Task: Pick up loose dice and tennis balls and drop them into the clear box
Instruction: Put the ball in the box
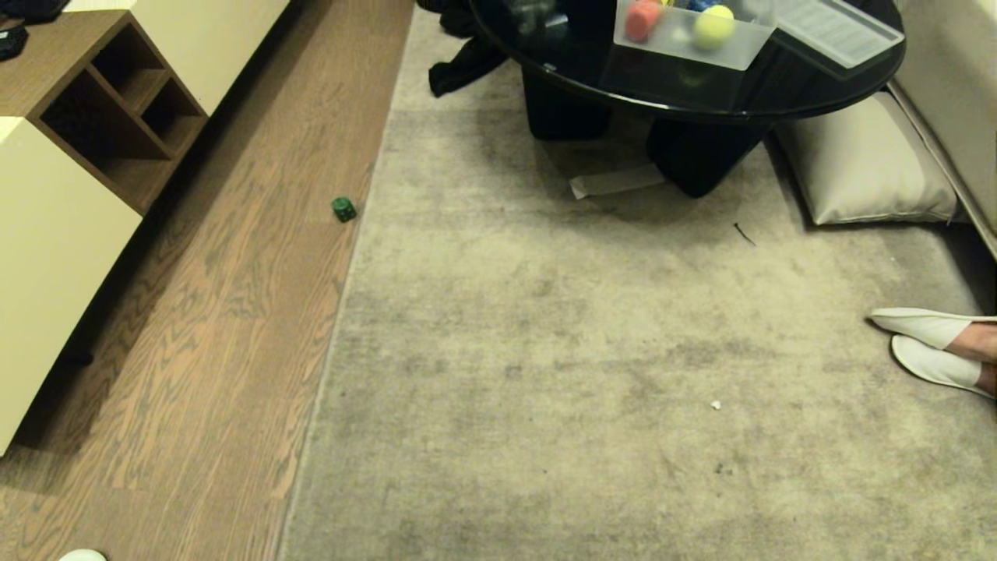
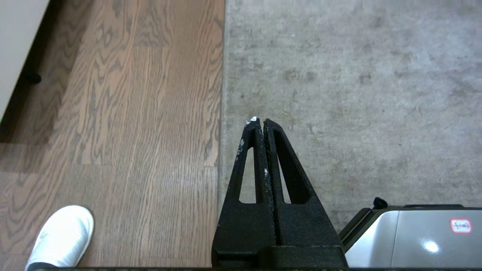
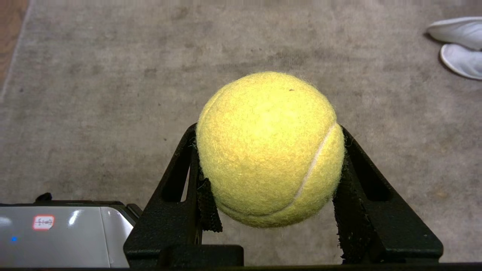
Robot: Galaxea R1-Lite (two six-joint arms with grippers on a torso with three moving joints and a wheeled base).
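Note:
My right gripper [image 3: 269, 130] is shut on a fuzzy yellow-green tennis ball [image 3: 269, 148], held above the grey carpet. My left gripper [image 2: 260, 121] is shut and empty, hanging over the carpet's edge beside the wood floor. Neither arm shows in the head view. The clear box [image 1: 740, 51] stands on the round black table [image 1: 568, 54] at the far end; inside it lie a second tennis ball [image 1: 713, 26], a red die [image 1: 642, 19] and something blue. Its ribbed lid [image 1: 837, 33] lies next to it. A green die [image 1: 343, 209] sits on the wood floor near the carpet's edge.
A wooden shelf unit and cream cabinets [image 1: 86, 132] line the left wall. A cushion [image 1: 868, 164] leans beside the sofa on the right. A person's feet in white slippers [image 1: 931, 347] rest on the carpet at right; another white slipper [image 2: 60, 237] is on the wood floor. Dark clothing [image 1: 467, 62] lies at the table's left side.

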